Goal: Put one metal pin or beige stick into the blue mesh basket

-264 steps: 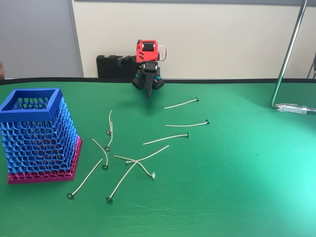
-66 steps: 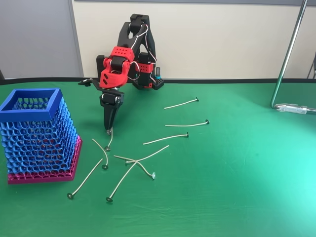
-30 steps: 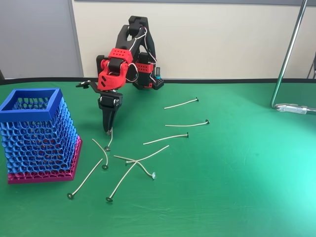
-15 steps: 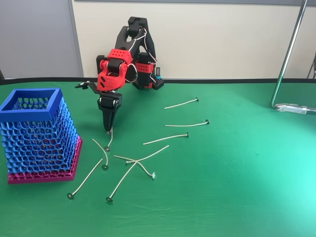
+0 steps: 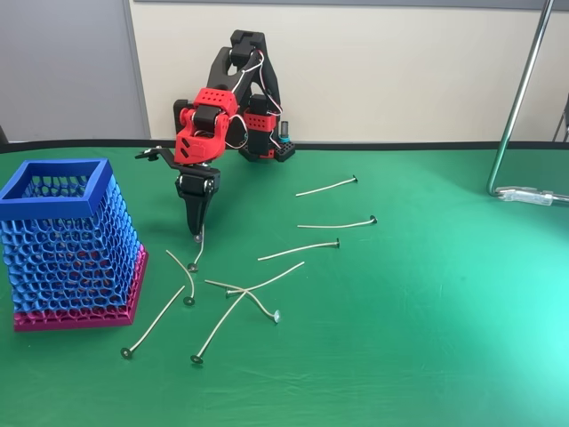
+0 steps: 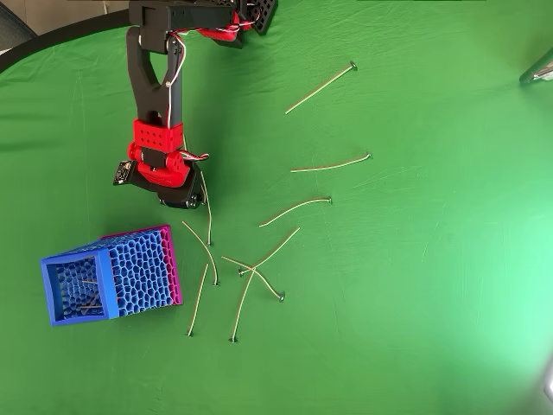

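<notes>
While the gripper (image 5: 196,233) hangs tip-down over a beige stick (image 5: 197,249), its narrow jaws look closed together, though I cannot tell whether they have hold of it.

Nearest the fixed camera, a crossed cluster of sticks (image 5: 240,298) lies on the green table (image 5: 427,338), with the blue mesh basket (image 5: 67,245) standing upright at the left; in the overhead view the basket (image 6: 108,277) has sticks already inside. Just beyond the cluster, the stick under the gripper lies beside the basket, outside it. Farther back and to the right, three more sticks (image 5: 336,223) lie well apart. Behind them stands the red and black arm (image 5: 227,107), and at far right a metal stand (image 5: 520,107).
</notes>
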Available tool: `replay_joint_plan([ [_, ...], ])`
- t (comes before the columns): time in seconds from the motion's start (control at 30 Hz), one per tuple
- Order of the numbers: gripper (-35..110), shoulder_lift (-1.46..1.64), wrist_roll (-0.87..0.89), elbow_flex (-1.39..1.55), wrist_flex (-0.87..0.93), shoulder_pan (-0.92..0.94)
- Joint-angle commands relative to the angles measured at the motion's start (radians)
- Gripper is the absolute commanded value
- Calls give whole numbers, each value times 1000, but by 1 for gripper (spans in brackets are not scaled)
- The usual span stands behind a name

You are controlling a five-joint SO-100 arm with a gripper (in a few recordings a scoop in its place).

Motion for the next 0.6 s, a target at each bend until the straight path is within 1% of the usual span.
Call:
replay_joint_plan([
  [0.0,1,14,-9,-28,0,0],
  [0.57,1,52,0,-74,94,6],
])
